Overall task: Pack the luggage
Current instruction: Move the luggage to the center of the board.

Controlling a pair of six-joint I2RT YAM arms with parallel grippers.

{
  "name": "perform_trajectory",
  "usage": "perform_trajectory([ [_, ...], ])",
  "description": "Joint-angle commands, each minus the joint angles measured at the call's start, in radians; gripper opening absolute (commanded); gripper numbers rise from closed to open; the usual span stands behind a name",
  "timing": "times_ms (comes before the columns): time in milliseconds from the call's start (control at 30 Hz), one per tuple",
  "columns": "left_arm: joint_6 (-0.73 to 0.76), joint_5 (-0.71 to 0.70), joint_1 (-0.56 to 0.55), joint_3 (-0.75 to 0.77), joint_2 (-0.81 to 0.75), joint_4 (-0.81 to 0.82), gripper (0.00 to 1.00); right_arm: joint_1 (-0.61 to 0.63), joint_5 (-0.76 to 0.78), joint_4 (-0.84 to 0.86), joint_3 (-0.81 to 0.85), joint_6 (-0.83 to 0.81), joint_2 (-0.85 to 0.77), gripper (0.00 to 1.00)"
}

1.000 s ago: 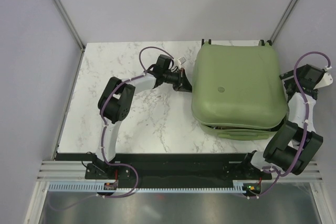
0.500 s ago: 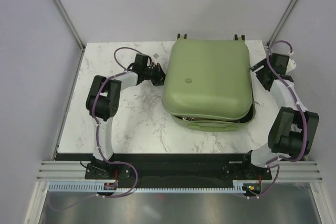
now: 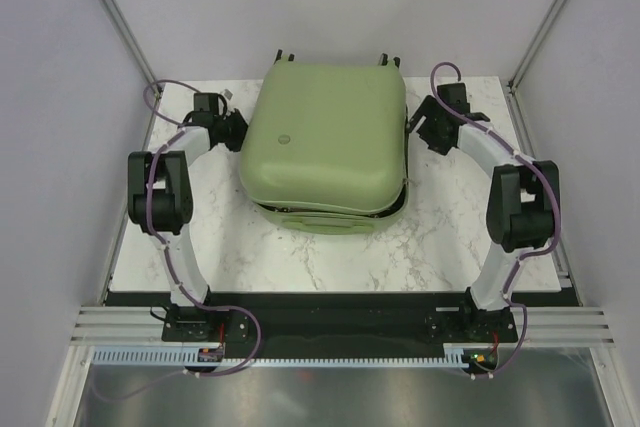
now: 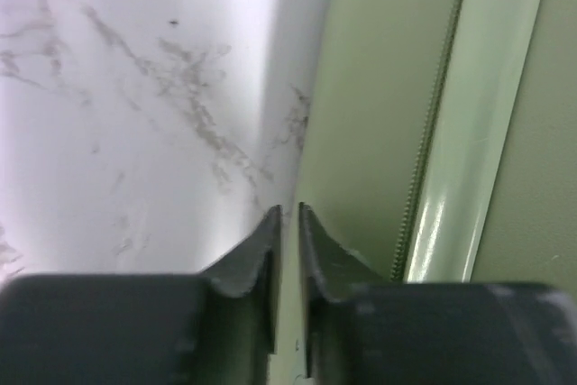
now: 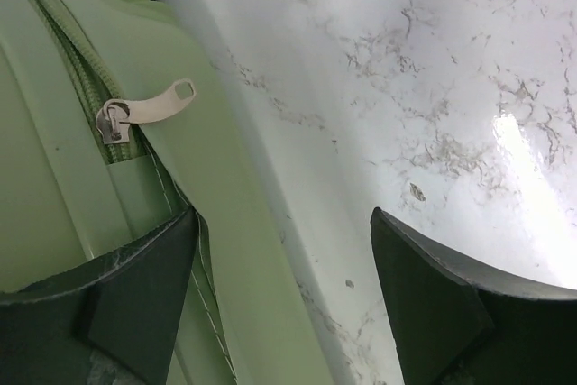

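R gripper [image 5: 281,218] is wide open, empty, near the zip pull [image 5: 149,101] on the right of the luggage [image 3: 325,137]; L gripper [image 4: 288,214], pinched to a slit and empty, sits at its left side. Prob. best: centre R jaws on the tab before closing, L bracing vs. sliding. Case lies flat mid-back on the table [image 3: 300,257], lid down but near edge gaping; contents can't be seen.
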Motion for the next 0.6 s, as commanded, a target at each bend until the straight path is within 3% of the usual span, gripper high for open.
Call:
perform_trajectory([
  [0,0.036,0.113,-0.091,0.057,-0.107,-0.058,0.24,0.065,-0.236,-0.178,-0.015,-0.076,-0.008,0.86],
  [33,0.039,0.101,-0.088,0.062,-0.117,-0.071,0.34,0.024,-0.243,-0.176,-0.033,-0.082,-0.026,0.87],
  [133,0.047,0.062,-0.08,0.075,-0.136,-0.099,0.46,-0.053,-0.262,-0.176,-0.053,-0.151,-0.104,0.87],
  [333,0.067,0.01,-0.07,0.106,-0.16,-0.174,0.52,-0.156,-0.379,-0.218,-0.099,-0.416,-0.238,0.89],
  [433,0.054,0.019,-0.071,0.108,-0.167,-0.183,0.53,-0.159,-0.508,-0.253,-0.16,-0.568,-0.282,0.89],
  [567,0.045,0.018,-0.071,0.097,-0.17,-0.196,0.53,-0.159,-0.565,-0.242,-0.275,-0.676,-0.359,0.89],
])
